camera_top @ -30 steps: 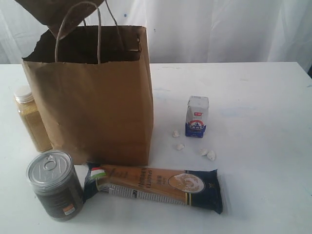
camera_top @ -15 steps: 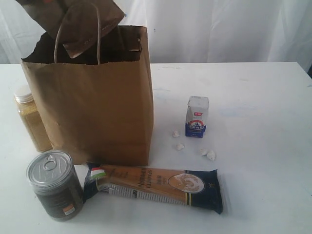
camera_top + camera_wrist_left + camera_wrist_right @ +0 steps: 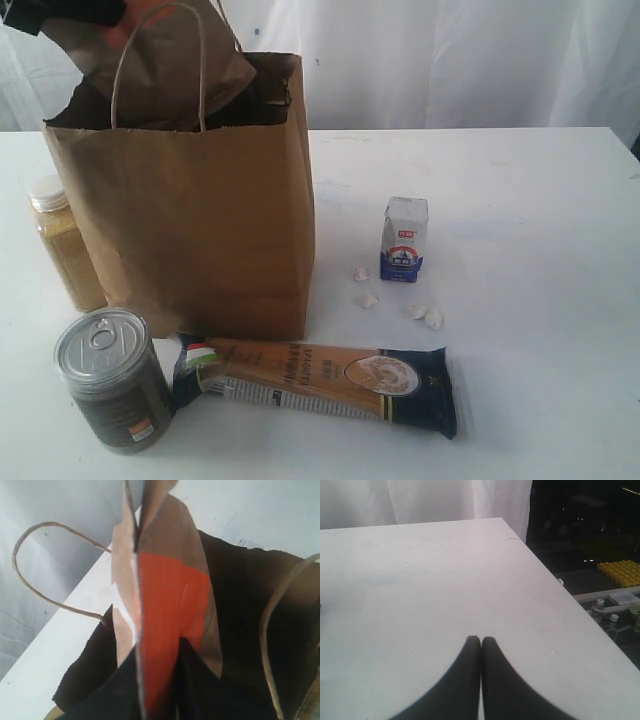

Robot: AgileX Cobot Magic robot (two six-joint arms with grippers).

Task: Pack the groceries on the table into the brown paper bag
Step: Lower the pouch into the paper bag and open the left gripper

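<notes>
The brown paper bag (image 3: 200, 230) stands open at the left of the table (image 3: 520, 200). My left gripper (image 3: 100, 20) is above its mouth, shut on a flat brown paper pack with an orange patch (image 3: 170, 600) whose lower end dips into the bag's dark inside (image 3: 240, 620). On the table lie the dark tin can (image 3: 110, 380), the yellow-powder jar (image 3: 62, 250), the long spaghetti pack (image 3: 320, 385), the small white-blue carton (image 3: 404, 240) and several white lumps (image 3: 425, 317). My right gripper (image 3: 481, 640) is shut and empty over bare tabletop, out of the exterior view.
A white curtain (image 3: 450, 60) hangs behind the table. In the right wrist view the table's edge (image 3: 555, 580) drops to a dark area with small bottles (image 3: 597, 611) and a yellow object (image 3: 620, 571). The bag's loop handles (image 3: 160, 60) stand up beside the held pack.
My left gripper has come down and into view at the top left, lowering the brown pack from above the bag into its mouth. The groceries on the table have not moved.
</notes>
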